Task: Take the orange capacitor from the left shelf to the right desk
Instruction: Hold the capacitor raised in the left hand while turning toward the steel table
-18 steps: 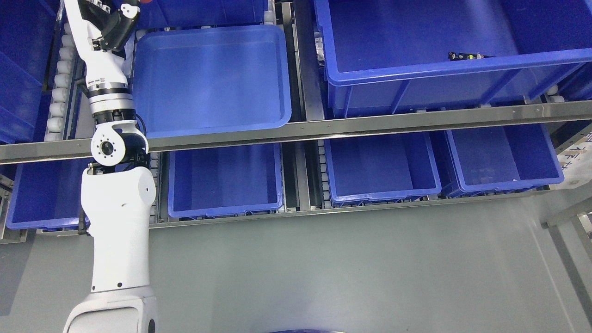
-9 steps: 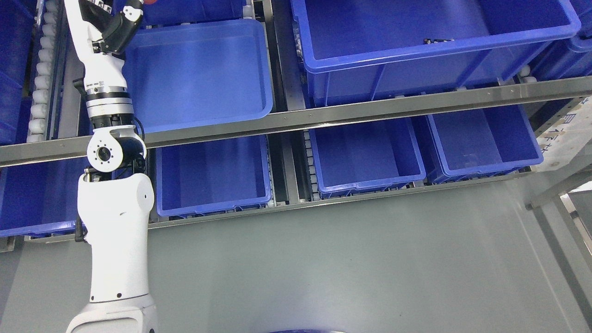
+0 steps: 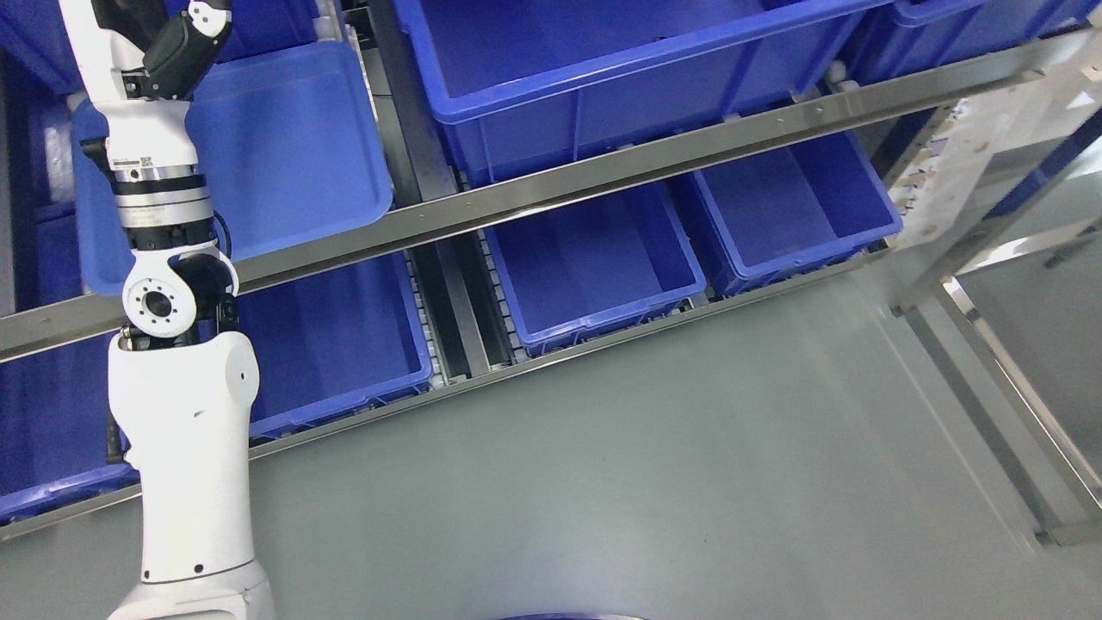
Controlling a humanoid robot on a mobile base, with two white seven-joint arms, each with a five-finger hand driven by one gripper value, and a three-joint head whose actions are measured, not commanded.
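Note:
My left arm [image 3: 185,413] rises from the lower left to the upper shelf level. Its hand [image 3: 176,39] is at the top left corner, over the left edge of a shallow blue tray [image 3: 284,146], and the picture's top edge cuts most of it off. No orange capacitor shows in this view. The right arm is out of view.
A steel shelf rail [image 3: 603,176] runs across the picture. A large blue bin [image 3: 585,77] sits above it, with smaller blue bins [image 3: 594,258] [image 3: 792,207] [image 3: 336,336] below. Grey floor [image 3: 646,456] fills the foreground. A metal frame [image 3: 990,362] stands at the right.
The camera has turned right, so the whole shelf has shifted left and tilted. A small orange-red thing seen at the hand on the top edge is now out of frame.

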